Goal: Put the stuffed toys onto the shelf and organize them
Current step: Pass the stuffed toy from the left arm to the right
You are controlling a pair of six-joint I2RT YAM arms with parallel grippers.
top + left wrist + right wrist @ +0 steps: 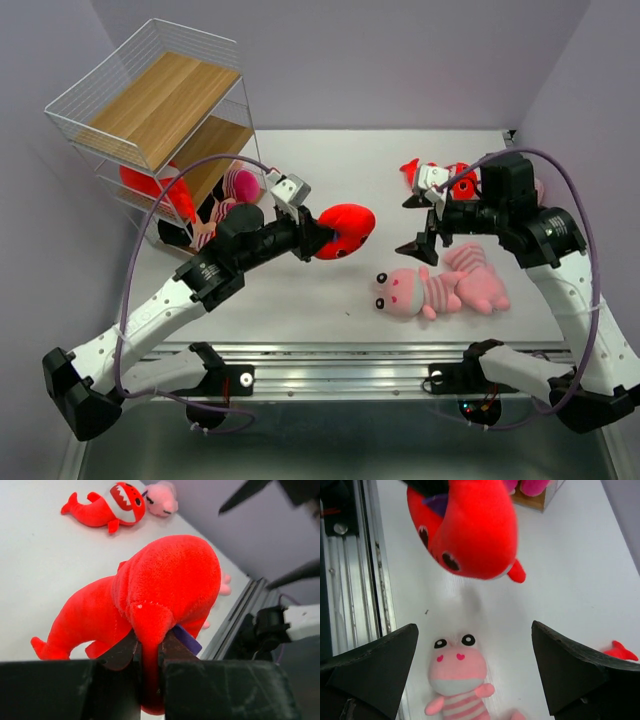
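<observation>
The red fish [345, 230] is pinched by the left tool [318, 238] for the ten o'clock shelf [160, 100]. The right tool [418, 225] is spread wide, empty.

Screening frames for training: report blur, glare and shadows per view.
Top external: evenly lit, sharp, glare on the metal rail at the near edge. Left wrist: the red fish is sharp, the left fingers dark and soft. Right wrist: the right fingers are near-black; a faint shadow lies under the red fish.
</observation>
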